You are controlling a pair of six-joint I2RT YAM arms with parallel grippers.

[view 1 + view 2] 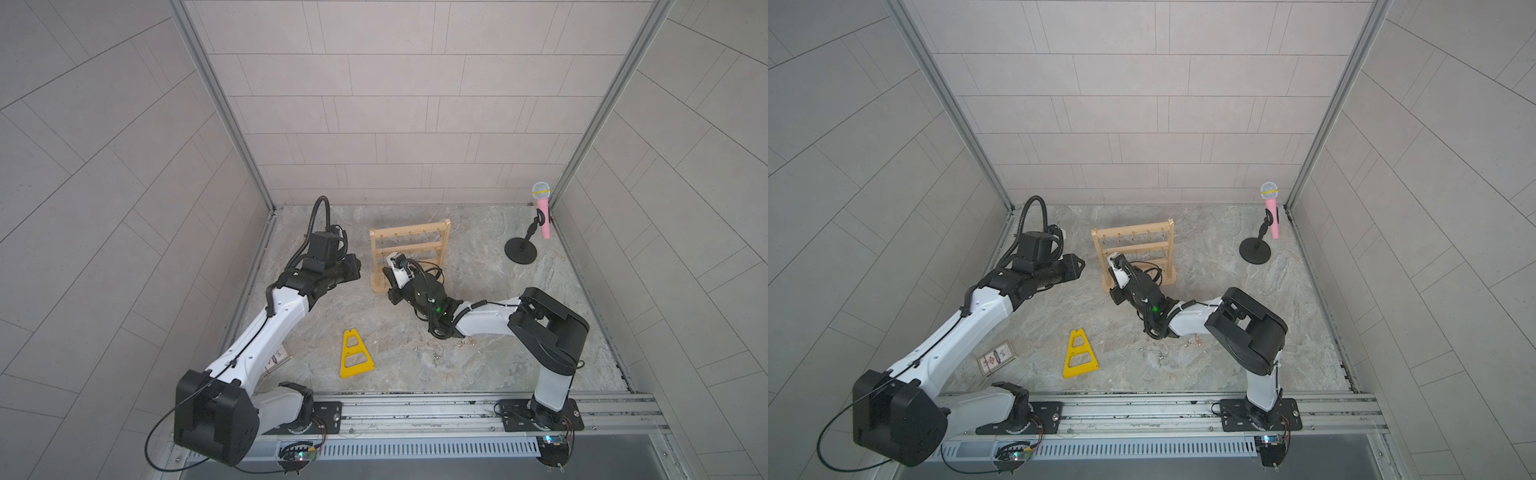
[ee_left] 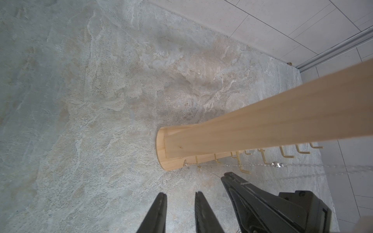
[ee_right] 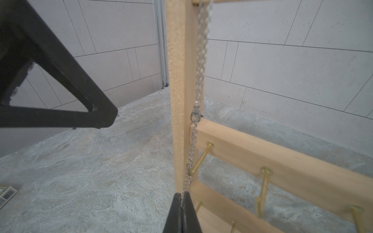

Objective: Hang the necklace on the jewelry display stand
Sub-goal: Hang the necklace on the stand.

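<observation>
The necklace (image 3: 198, 66) is a thin silver chain with a small clasp (image 3: 195, 116). It is stretched nearly straight up and down, right beside the left upright of the jewelry stand (image 1: 409, 249). Its upper part runs up to the top bar and out of the right wrist view. Its lower part is pinched in the right gripper (image 3: 182, 194), whose jaws are closed on it, low in front of the stand.

The stand is pale wood and sits upright on the bench (image 1: 478, 257). Its long side runs across the bench and its brass hooks (image 3: 264, 181) face the arms. It has two uprights, three bars and one flat base.

The left gripper (image 2: 180, 196) hangs just beside the stand's left end. Its jaws are a narrow gap apart and hold nothing.

Also on the bench are one yellow triangle frame (image 1: 355, 353), one pink microphone (image 1: 542, 212) on a black round foot, one card (image 1: 996, 357), and some loose jewelry (image 1: 428, 347) too small to count.
</observation>
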